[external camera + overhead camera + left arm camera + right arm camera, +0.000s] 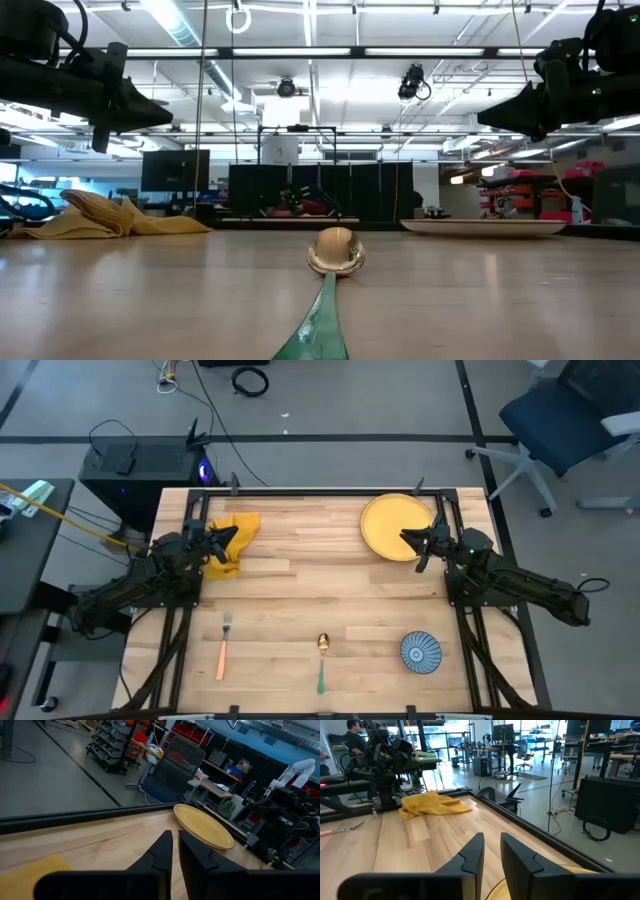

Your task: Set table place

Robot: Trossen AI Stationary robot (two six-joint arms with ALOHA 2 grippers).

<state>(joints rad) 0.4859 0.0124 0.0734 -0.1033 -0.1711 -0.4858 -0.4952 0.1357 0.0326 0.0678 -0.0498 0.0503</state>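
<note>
- High view has the bench (330,595) under both my arms, its light planks edged by a black frame
- My left jaws (222,540) hang above the crumpled yellow cloth (236,532) near the far left corner; the fingers are nearly together with a thin gap, holding nothing
- My right jaws (412,538) hover over the near edge of the yellow plate (390,525) at the far right, likewise almost closed and empty
- Along the near side lie an orange-handled fork (224,647), a green-handled spoon (322,660) and a blue patterned bowl (420,652), well apart from each other
</note>
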